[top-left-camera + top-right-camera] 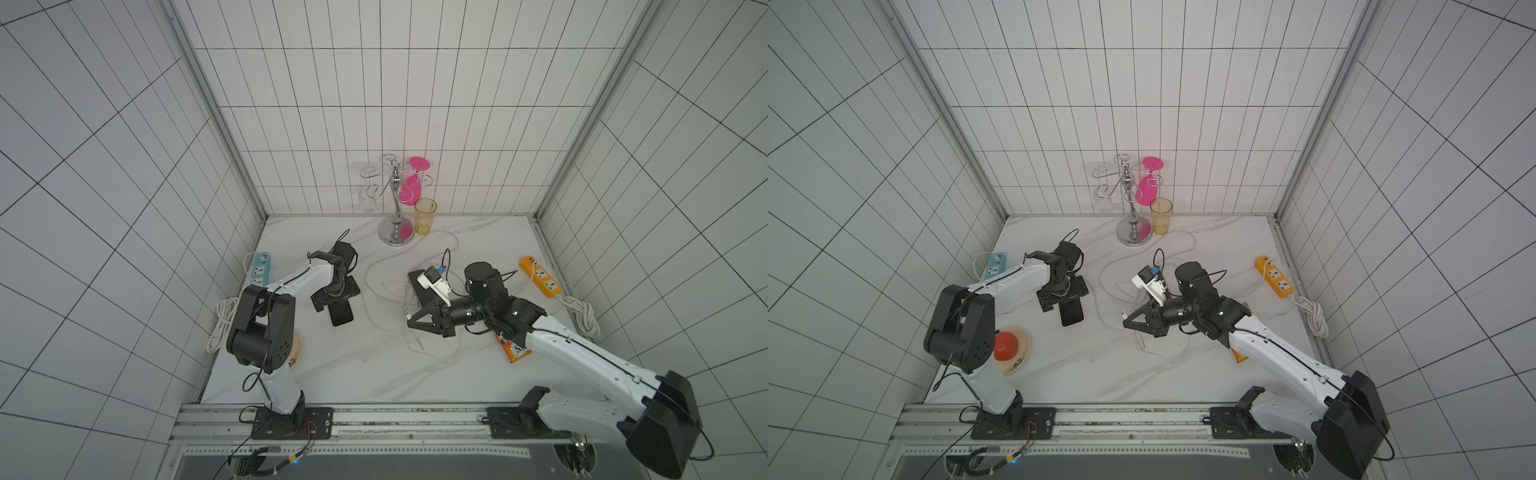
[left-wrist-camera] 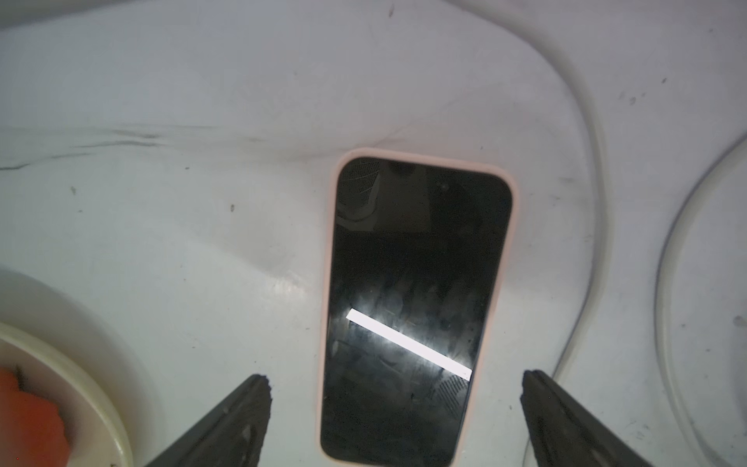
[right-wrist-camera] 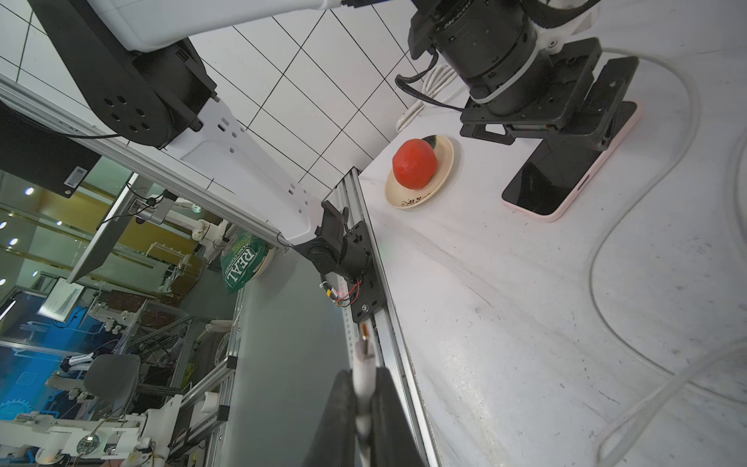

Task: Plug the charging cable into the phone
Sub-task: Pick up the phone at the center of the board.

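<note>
L gripper hangs over phone, fingers spread wide either side, not touching it. Phone lies flat, screen up, on table near plate. R gripper pinches cable just behind the plug, well apart from phone.

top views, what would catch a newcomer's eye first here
Mid-table, the right gripper is shut on the white charging cable's plug. Nearby, the black-screened phone in a pale pink case lies flat beneath the open left gripper. At the back wall, a bright pink wine glass hangs upside down from a chrome rack.
</note>
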You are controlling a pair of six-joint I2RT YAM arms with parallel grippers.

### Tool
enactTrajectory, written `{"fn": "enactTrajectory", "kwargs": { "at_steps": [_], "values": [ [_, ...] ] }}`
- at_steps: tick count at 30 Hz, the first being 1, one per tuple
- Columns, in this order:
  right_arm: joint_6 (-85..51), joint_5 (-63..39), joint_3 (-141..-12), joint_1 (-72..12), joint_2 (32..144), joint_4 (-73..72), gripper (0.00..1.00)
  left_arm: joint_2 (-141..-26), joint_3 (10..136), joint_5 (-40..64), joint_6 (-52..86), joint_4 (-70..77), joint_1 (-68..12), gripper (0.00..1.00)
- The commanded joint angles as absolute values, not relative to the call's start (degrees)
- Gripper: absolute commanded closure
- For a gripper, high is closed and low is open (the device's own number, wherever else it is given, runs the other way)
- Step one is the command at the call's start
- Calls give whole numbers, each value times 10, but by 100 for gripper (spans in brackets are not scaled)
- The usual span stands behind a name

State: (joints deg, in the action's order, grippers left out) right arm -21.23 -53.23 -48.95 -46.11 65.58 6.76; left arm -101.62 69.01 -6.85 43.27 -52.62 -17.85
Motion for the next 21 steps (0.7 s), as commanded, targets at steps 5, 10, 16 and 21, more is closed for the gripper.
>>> {"fn": "enactTrajectory", "kwargs": {
  "at_steps": [5, 10, 16, 21],
  "values": [
    [-197, -532, -504, -458, 657, 86, 100, -1057, 703, -40, 409, -492, -166, 2],
    [-195, -532, -505, -458, 659, 91, 100, -1065, 696, -37, 400, -484, -154, 2],
    [-195, -532, -507, -458, 663, 90, 100, -1092, 701, -53, 393, -486, -151, 4],
    [-196, -532, -507, -458, 664, 90, 100, -1112, 700, -45, 387, -473, -148, 9]
  ]
}}
